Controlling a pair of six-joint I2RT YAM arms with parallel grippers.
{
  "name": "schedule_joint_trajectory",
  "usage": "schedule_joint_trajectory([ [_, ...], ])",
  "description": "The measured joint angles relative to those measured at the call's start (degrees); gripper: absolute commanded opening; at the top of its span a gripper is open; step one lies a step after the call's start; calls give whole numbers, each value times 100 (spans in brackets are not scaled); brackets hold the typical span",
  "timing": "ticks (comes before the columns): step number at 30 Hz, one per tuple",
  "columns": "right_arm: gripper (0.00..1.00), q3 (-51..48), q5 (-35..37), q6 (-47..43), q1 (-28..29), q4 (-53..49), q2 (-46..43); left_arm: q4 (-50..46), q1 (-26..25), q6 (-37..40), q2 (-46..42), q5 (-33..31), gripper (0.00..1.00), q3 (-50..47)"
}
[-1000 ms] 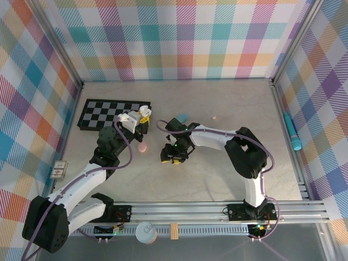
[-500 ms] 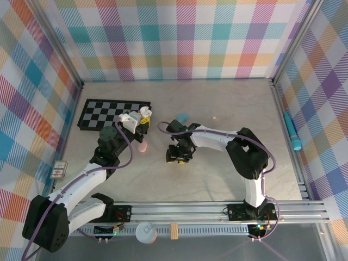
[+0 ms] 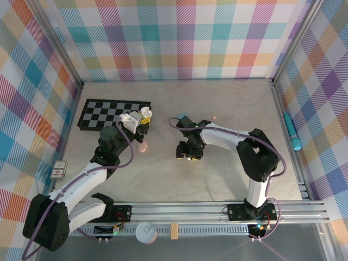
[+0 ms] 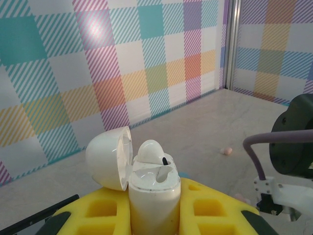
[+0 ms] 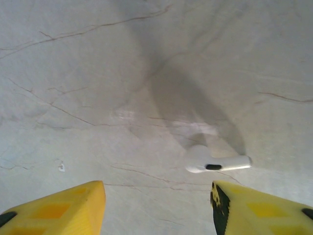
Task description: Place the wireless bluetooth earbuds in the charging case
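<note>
Your left claw (image 4: pixel 154 208) is clamped on a white oval charging case (image 4: pixel 154 188), held upright between its yellow fingers (image 4: pixel 105 211). The case's lid (image 4: pixel 110 157) is swung open to the left, and one white earbud (image 4: pixel 150 149) sits in the far socket. In the overhead view this claw is left of centre, just right of a black-and-white chequered board (image 3: pixel 111 113), with a pink oval case (image 3: pixel 142 147) lying near it on the pale marble-patterned desk (image 3: pixel 217 182).

Your right claw (image 5: pixel 156 192) points down at the middle of the desk with its yellow fingers (image 5: pixel 66 205) spread apart and nothing between them. A second white earbud (image 5: pixel 215 161) lies on its side on the desk just beyond the right finger. A tiny pink earbud (image 3: pixel 215 117) lies farther back, well apart from both claws.
</note>
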Motion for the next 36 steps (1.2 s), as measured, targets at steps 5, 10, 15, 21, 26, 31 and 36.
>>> schedule_joint_trajectory([
  [5,64,-118,59,-44,-52,-11,-175,4,0,-24,116,68,0,0],
  [10,66,-98,85,-245,-111,61,-229,42,0,-44,131,140,0,0],
  [15,66,203,81,-544,-219,57,44,87,15,-48,131,251,0,0],
  [21,62,339,22,-822,-258,13,358,81,17,-42,57,284,0,0],
  [26,58,332,-131,-951,-260,-85,372,219,20,-39,57,501,0,0],
  [31,57,236,-293,-951,-254,-125,358,413,20,-39,186,715,0,0],
  [36,57,170,-461,-951,-254,-188,293,518,20,-37,284,841,0,0],
])
